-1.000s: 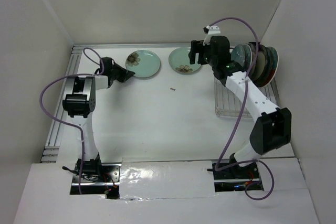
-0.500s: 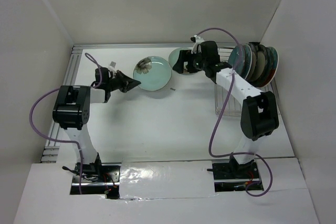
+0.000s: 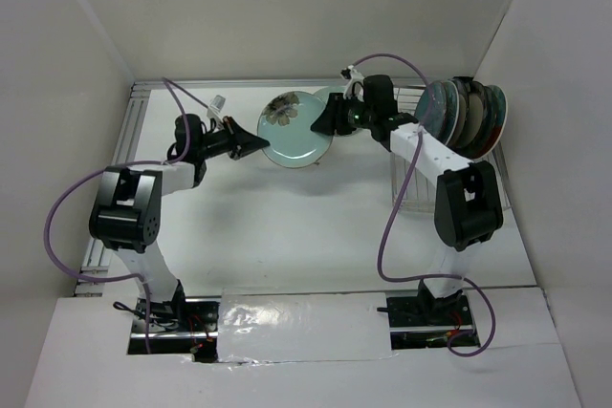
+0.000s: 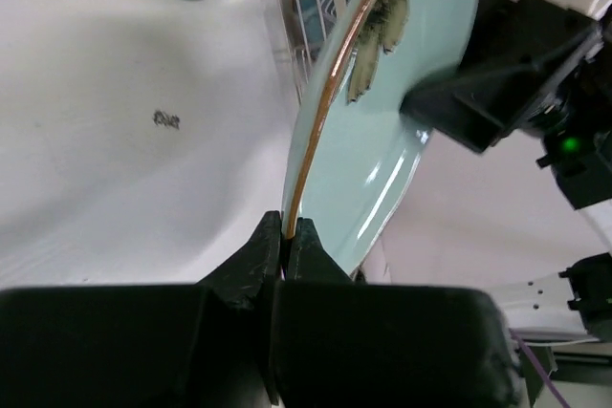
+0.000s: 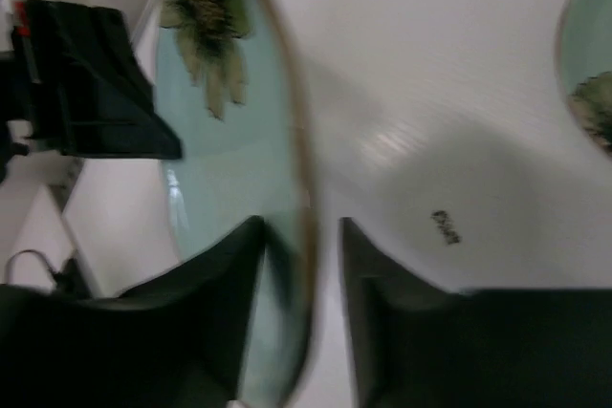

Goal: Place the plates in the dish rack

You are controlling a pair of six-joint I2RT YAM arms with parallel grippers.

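Observation:
A pale mint plate [image 3: 296, 131] with a brown flower hangs tilted above the table between the two arms. My left gripper [image 3: 260, 145] is shut on its left rim; in the left wrist view the fingertips [image 4: 286, 231] pinch the brown edge of the plate [image 4: 382, 140]. My right gripper [image 3: 322, 124] straddles the opposite rim. In the right wrist view its jaws [image 5: 301, 231] stand on either side of the blurred plate [image 5: 229, 140], with a gap still showing. Another mint plate [image 5: 588, 74] lies on the table. Several plates [image 3: 464, 117] stand on edge in the dish rack [image 3: 411, 188].
White walls close in the table on three sides. A small dark mark [image 4: 165, 119] is on the tabletop under the held plate. The rack's wire dividers [image 4: 287, 7] show behind the plate. Purple cables loop off both arms.
My left gripper lifted the mint plate off the table and carried it to the right. My right gripper swung left from the rack and narrowed its jaws around the plate's far rim.

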